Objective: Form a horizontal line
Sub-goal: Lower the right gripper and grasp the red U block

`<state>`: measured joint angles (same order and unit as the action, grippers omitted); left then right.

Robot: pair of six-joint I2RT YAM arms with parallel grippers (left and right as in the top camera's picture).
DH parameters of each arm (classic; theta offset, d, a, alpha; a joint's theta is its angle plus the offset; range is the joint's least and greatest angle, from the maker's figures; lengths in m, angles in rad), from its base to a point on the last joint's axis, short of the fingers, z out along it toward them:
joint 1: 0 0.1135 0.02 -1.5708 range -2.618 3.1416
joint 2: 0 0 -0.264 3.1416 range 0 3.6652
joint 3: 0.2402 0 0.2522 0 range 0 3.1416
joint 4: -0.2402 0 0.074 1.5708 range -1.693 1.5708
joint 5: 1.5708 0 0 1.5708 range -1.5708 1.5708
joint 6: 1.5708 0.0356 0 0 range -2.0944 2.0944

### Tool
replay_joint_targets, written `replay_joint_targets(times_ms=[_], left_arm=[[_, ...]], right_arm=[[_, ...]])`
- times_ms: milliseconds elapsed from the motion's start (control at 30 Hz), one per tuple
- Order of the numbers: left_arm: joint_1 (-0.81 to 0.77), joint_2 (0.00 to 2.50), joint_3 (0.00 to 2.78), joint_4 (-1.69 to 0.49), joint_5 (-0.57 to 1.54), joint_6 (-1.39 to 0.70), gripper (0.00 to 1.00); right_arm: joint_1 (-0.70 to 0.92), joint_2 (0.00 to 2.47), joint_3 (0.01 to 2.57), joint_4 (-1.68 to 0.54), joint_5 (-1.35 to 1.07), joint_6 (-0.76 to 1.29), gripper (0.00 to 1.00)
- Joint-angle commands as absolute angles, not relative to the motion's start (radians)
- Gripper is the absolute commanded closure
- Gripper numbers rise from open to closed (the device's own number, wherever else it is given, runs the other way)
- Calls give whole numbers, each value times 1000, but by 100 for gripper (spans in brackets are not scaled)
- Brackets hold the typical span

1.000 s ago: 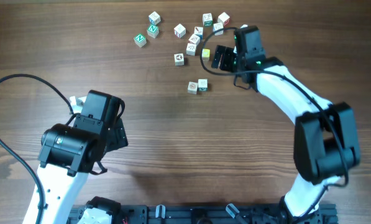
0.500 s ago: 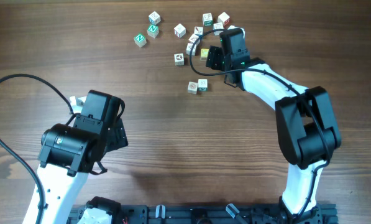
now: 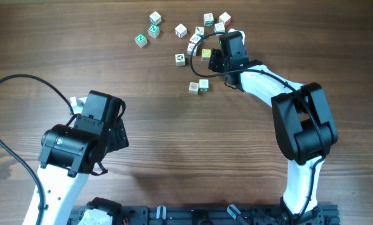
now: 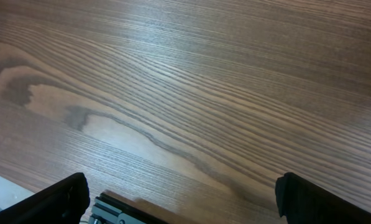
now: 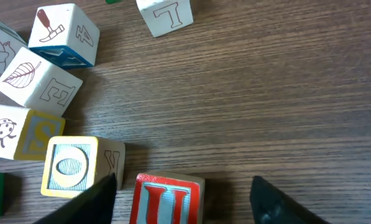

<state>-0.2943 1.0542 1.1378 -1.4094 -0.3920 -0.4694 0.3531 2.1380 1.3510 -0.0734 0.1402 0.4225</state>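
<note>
Movement on right side only. Over last second, right gripper (image 3: 213, 58) carried leftward from edge of scattered cubes (image 3: 181, 30) and down to table height among them, jaws drawing in from wide. Now straddles red U cube (image 5: 168, 198), seen at bottom edge of right wrist view. Finger at picture-left (image 5: 101, 202) just beside cube's side. Finger at picture-right (image 5: 278, 204) apart from it, bare wood between. Not yet a grip, by the look of it: jaws part-way in, nothing clamped.

Yellow-framed O cube (image 5: 70, 167) just beside U cube, close to picture-left finger. Some risk of nudging it on closing. Leaf cube (image 5: 39, 84) and T cube (image 5: 166, 15) farther off, out of the way.

Left gripper (image 4: 182, 194): no change. Parked well apart at near left, fingers spread wide over bare table (image 4: 185, 93), nothing between them.

Line so far: pair of cubes (image 3: 198, 86) below the scatter in overhead view, side by side, brownish picture at left, green markings at right. Touching or nearly so, row slightly skewed. Third place unfilled.

Reading: approach done, pick of third cube under way. Next calls for closing square on U cube, lifting clear of neighbours, setting down just beside pair's end, in line with both.
</note>
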Motion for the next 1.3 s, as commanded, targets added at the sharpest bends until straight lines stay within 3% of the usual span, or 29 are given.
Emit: replay_joint_targets(times_ms=[0,400,733,1267], left_arm=[[-290,1047,1132,-1407,-394,-486,0],[-290,1047,1132,-1407,-394,-486,0],[-290,1047,1132,-1407,-394,-486,0],[-290,1047,1132,-1407,-394,-486,0]], right_arm=[[356,2157,1369,-76,165,419,39],[356,2188,1367,-102,165,419,48],[356,2192,1367,-121,165,419,61],[355,2011,1369,-303,208,366,63]])
